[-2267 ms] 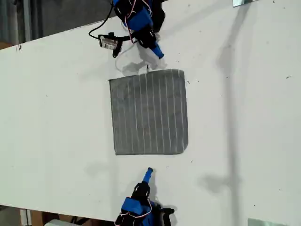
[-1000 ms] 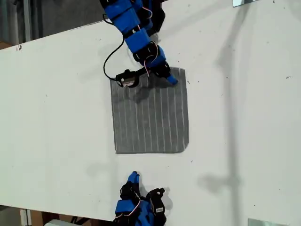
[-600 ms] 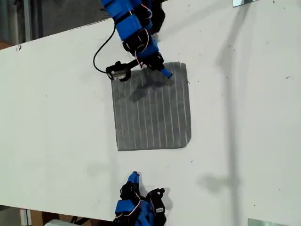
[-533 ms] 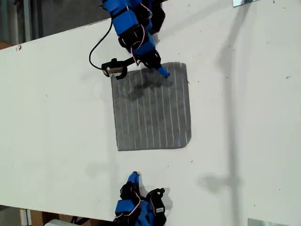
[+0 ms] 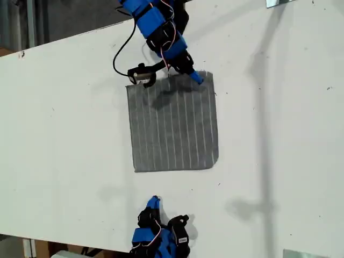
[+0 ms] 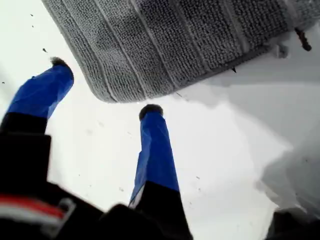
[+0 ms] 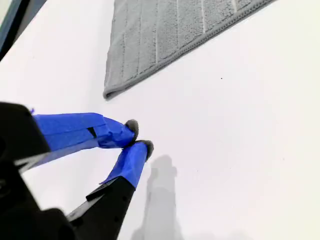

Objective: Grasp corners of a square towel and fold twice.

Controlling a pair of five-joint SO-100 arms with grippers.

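Observation:
The grey striped towel [image 5: 173, 124] lies flat on the white table [image 5: 279, 134]. My first gripper [image 5: 194, 78] reaches in from the exterior view's top and sits at the towel's far edge, near its far right corner [image 5: 209, 74]. In the first wrist view this gripper [image 6: 102, 90] is open, its two blue fingertips [image 6: 150, 112] on either side of a rounded towel corner [image 6: 107, 95], both above the table. My second gripper [image 5: 153, 201] rests at the exterior view's bottom, shut and empty [image 7: 139, 136], a short way off the towel's near left corner [image 7: 107, 92].
A black cable and small camera module [image 5: 141, 75] hang beside the first arm over the towel's far left part. The table's edge runs along the exterior view's upper left [image 5: 54, 37]. Metal pieces sit at that view's top right [image 5: 279, 2] and bottom right [image 5: 303, 253].
The first gripper came down onto the towel's far edge, shifted the cloth slightly away, then slid rightward toward the corner. The second gripper swung a little left early on and has stayed still since.

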